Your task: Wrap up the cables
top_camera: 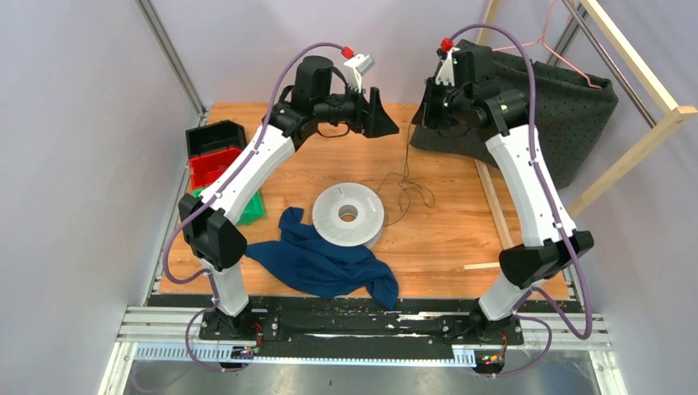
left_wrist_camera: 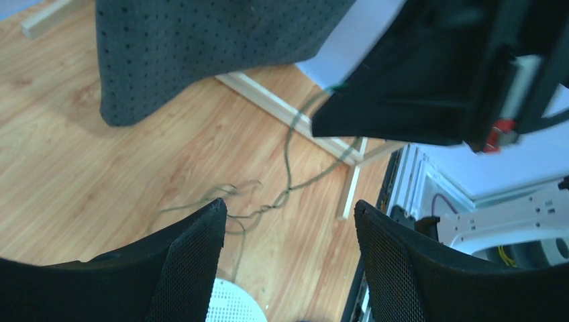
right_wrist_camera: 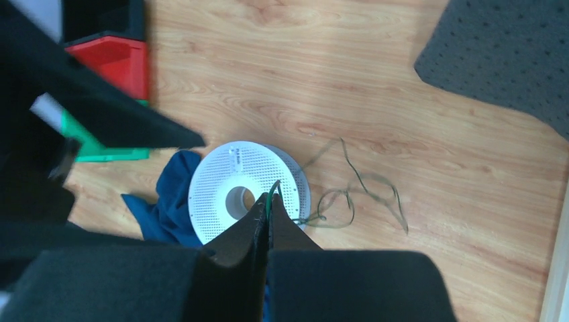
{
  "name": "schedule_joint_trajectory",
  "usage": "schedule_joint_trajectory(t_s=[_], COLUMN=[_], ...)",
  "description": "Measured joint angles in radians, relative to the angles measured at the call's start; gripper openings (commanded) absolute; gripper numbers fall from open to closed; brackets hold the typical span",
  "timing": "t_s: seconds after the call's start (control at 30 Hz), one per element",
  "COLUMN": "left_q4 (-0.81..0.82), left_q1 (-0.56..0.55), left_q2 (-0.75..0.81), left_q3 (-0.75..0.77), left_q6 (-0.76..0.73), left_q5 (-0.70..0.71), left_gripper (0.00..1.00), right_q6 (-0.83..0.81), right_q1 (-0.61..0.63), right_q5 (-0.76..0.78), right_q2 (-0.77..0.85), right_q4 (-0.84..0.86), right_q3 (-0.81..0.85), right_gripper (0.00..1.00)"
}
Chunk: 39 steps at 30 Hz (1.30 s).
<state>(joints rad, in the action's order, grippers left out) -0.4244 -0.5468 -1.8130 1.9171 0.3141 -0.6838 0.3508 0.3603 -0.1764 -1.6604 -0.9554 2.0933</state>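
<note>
Green-black wire (left_wrist_camera: 287, 161) in right pincer (right_wrist_camera: 269, 200)

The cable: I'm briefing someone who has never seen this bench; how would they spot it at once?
On the wooden table, find the white perforated spool in the middle. The cable lies in loose loops right of it, one end pinched in the shut fingers of the right gripper. It is thread-thin and dark, unlike the thick purple arm cables.
</note>
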Motion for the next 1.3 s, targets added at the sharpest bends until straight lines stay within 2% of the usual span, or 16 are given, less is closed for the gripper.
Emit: schedule_joint_trajectory(t_s=[0.27, 0.6, 0.67, 0.9, 0.97, 1.03, 1.07, 1.13, 1.2, 1.3], left_q4=[0.166, 0.303, 0.310, 0.311, 0.309, 0.308, 0.306, 0.286, 0.242, 0.167], left_q1=[-0.001, -0.016, -0.018, -0.023, -0.031, -0.038, -0.040, -0.044, -0.045, -0.045], left_q2=[-0.074, -0.087, -0.087, -0.087, -0.087, -0.087, -0.087, -0.088, -0.089, -0.088], left_q3=[0.010, -0.049, -0.049, -0.049, -0.049, -0.049, -0.049, -0.040, -0.013, 0.057], left_q6=[0.124, 0.225, 0.228, 0.228, 0.225, 0.226, 0.226, 0.224, 0.209, 0.175], left_q5=[-0.024, -0.084, -0.084, -0.066, -0.053, -0.040, -0.032, -0.013, 0.014, 0.087], left_gripper=[0.69, 0.63, 0.59, 0.33, 0.19, 0.01, 0.00, 0.00, 0.00, 0.00], right_q6=[-0.049, -0.056, -0.056, -0.056, -0.056, -0.056, -0.056, -0.056, -0.050, -0.050], right_q1=[-0.001, -0.001, -0.002, -0.003, -0.003, -0.003, -0.003, -0.003, -0.003, -0.008], right_q5=[-0.116, -0.156, -0.156, -0.174, -0.178, -0.182, -0.182, -0.181, -0.172, -0.131], right_q2=[0.080, 0.084, 0.084, 0.086, 0.088, 0.092, 0.095, 0.100, 0.107, 0.131], right_q4=[0.076, 0.089, 0.092, 0.095, 0.095, 0.096, 0.096, 0.096, 0.098, 0.101], right_q3=[-0.017, -0.045, -0.050, -0.051, -0.051, -0.059, -0.066, -0.080, -0.098, -0.148], right_gripper=[0.01, 0.01, 0.01, 0.01, 0.01, 0.01, 0.06, 0.37, 0.61, 0.78])
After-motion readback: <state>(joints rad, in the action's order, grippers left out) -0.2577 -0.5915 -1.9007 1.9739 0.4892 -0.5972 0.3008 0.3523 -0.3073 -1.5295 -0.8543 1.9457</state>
